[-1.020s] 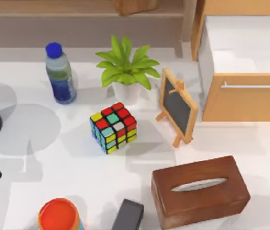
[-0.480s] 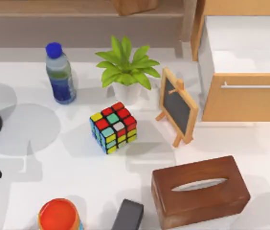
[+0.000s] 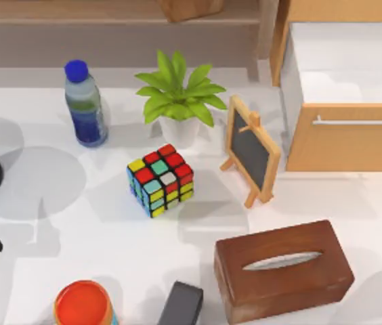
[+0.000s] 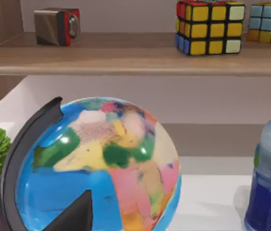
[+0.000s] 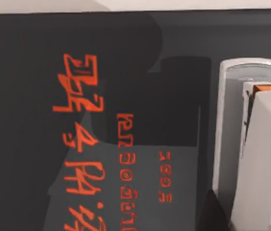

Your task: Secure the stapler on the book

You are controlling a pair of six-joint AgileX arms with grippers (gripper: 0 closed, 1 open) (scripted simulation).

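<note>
Gripper of our right arm hangs close above the book; we cannot tell whether it is clenched or released. On the right wrist view, the white stapler lies flat on the book's dark cover, beside the orange lettering.

Our left arm is parked at the left edge of the surface, its gripper facing the globe, grip state unreadable too. Mid-surface sits a colour cube, with a potted plant and a blue-capped bottle behind it. A small chalkboard stands to the right, and a brown tissue box sits near the front edge.
</note>
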